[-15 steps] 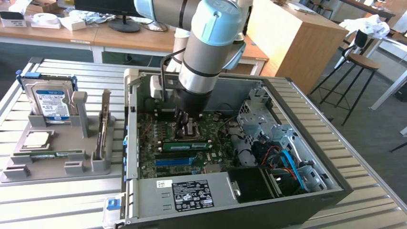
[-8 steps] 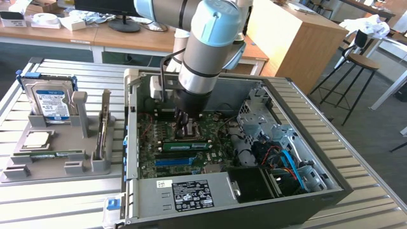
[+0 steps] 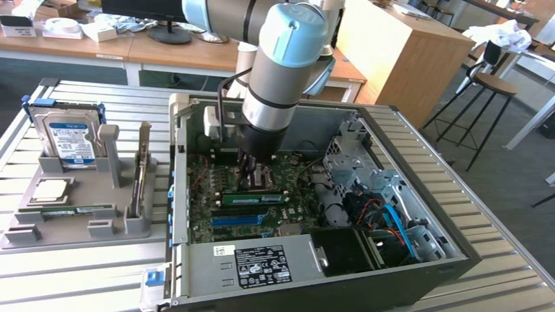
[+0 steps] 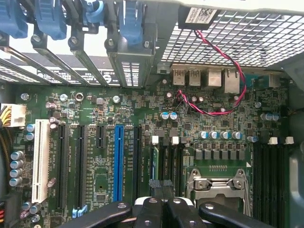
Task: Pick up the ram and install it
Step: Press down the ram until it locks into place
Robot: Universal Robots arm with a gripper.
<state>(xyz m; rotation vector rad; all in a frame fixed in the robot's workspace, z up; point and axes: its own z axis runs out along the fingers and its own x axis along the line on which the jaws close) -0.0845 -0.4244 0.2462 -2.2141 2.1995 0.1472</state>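
Observation:
The ram (image 3: 254, 197) is a long green stick standing on edge in a slot of the motherboard (image 3: 208, 208), inside the open computer case. In the wrist view the ram (image 4: 155, 161) appears edge-on in a slot beside the processor socket (image 4: 216, 183). My gripper (image 3: 249, 177) reaches down into the case and hangs just above the ram's top edge; I cannot tell whether it touches. The black fingertips (image 4: 156, 183) are pressed together, so the gripper (image 4: 162, 183) is shut with nothing visible between them.
A grey holder tray (image 3: 17, 237) to the exterior view's left carries a blue-labelled hard drive (image 3: 69, 140), a silver processor chip (image 3: 48, 190) and another green stick (image 3: 69, 209). The case walls (image 3: 178, 195), power supply (image 3: 260, 263) and drive cage (image 3: 351, 159) hem in the board.

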